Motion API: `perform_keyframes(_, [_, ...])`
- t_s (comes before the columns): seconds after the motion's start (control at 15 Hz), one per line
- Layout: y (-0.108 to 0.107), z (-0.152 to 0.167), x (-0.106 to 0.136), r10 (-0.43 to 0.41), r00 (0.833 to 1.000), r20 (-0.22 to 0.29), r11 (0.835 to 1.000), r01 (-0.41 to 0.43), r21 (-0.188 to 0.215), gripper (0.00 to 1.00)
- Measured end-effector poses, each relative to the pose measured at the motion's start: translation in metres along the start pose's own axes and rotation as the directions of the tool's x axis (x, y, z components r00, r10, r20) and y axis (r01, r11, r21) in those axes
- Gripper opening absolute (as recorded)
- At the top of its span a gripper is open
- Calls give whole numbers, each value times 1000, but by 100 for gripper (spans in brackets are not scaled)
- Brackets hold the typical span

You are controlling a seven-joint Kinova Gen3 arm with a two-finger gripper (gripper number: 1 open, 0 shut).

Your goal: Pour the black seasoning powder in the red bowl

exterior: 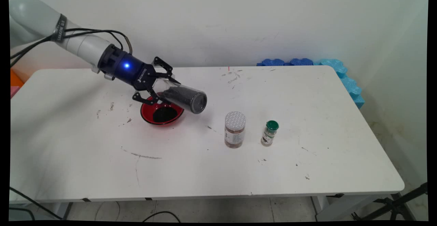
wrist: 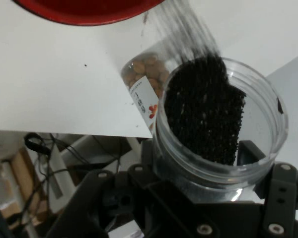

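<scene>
My gripper [exterior: 167, 90] is shut on a clear jar [exterior: 184, 98] partly filled with black grains. The jar lies tilted almost flat, its mouth pointing to the left, just above a red bowl [exterior: 145, 114] that holds a dark heap of the same grains. In the hand view the jar [wrist: 213, 114] fills the middle between my fingers [wrist: 248, 153], and the black grains lie piled against one side. The red bowl [wrist: 89, 10] shows at the top edge there.
A jar of brown contents with a white patterned lid [exterior: 235, 129] stands right of the bowl, seen behind the held jar in the hand view [wrist: 144, 74]. A small green-capped bottle [exterior: 269, 133] stands beside it. Blue foam pieces [exterior: 341, 72] line the table's far right corner.
</scene>
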Motion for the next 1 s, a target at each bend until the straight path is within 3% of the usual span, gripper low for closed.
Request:
perform_keyframes(0.27, [0, -3, -1, 115, 993, 0, 993, -115, 21, 0])
perform_keyframes(0.6, [2, -7, -2, 266, 964, -7, 963, -266, 44, 0])
perform_keyframes(0.8, [6, -10, -3, 369, 929, -16, 928, -368, 55, 0])
perform_keyframes(1.0, [10, -13, -10, 476, 879, -19, 878, -474, 61, 0])
